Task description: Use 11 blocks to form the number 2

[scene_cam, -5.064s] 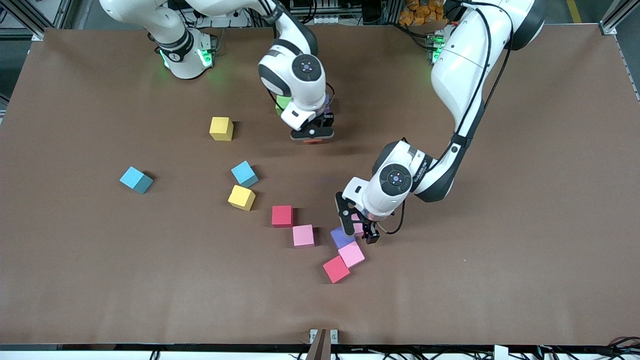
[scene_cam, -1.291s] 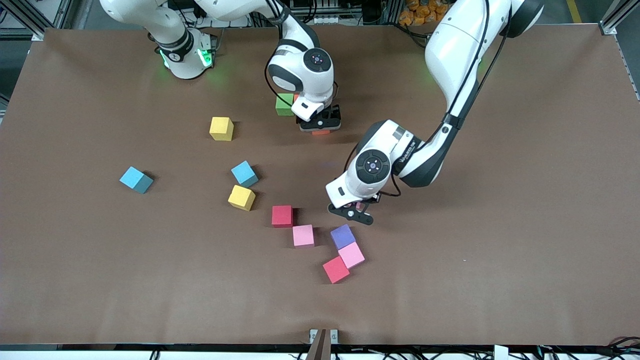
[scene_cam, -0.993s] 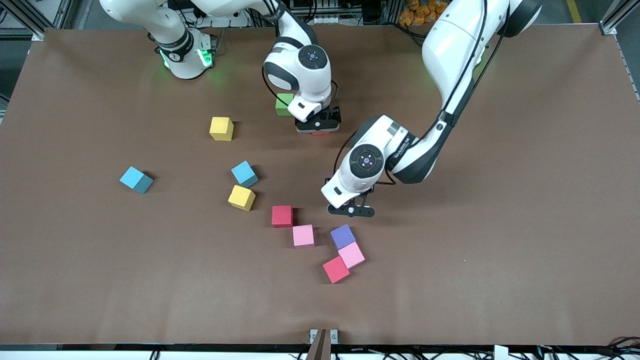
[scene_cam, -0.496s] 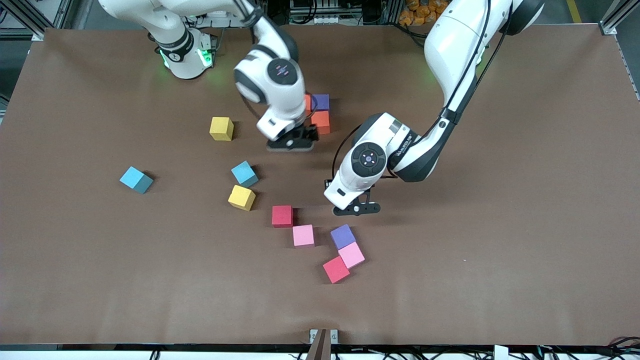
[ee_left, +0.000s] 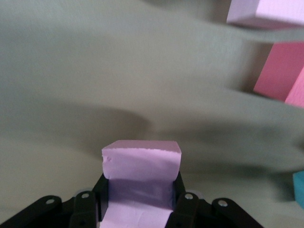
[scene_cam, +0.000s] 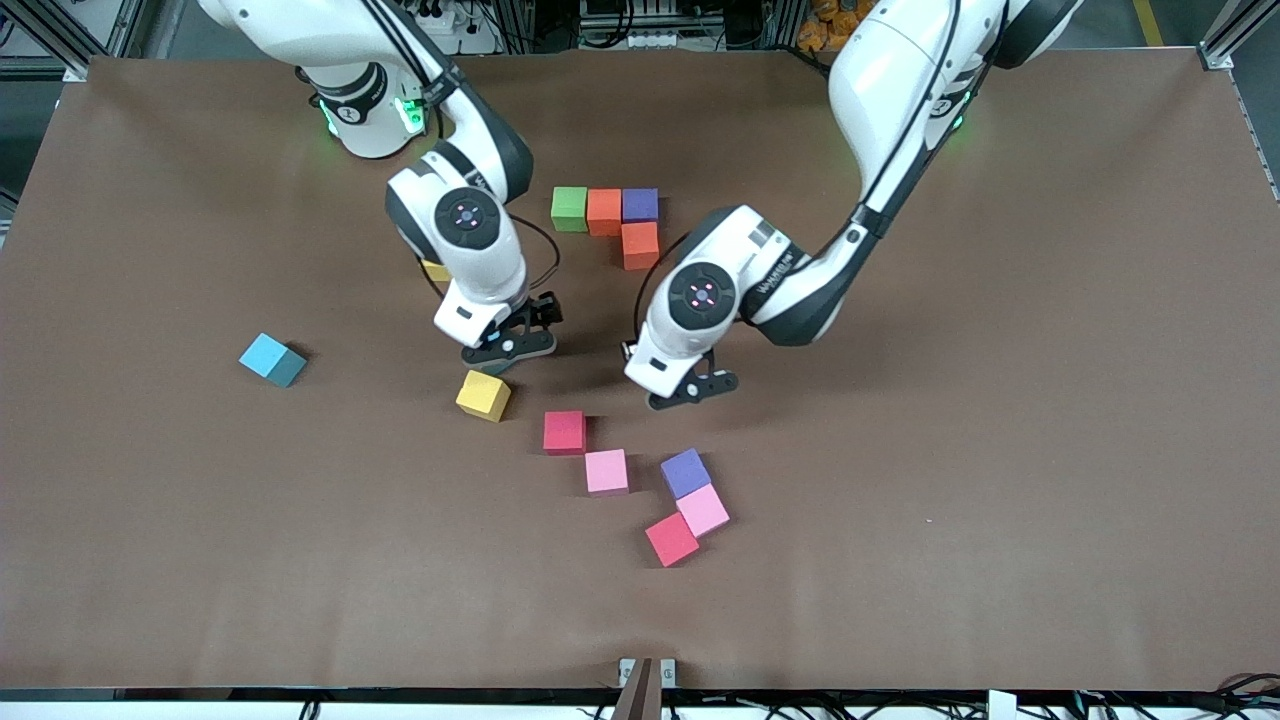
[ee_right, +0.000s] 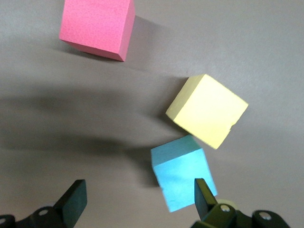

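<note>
The right gripper [scene_cam: 510, 340] has swung over a light blue block [ee_right: 183, 172], jaws wide; the left gripper [scene_cam: 692, 388] clamps a pink block [ee_left: 141, 173].

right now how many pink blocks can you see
3. One pink block is held in the shut left gripper; one lies beside the red block; one sits between the purple block and another red. Arms may hide more.
</note>
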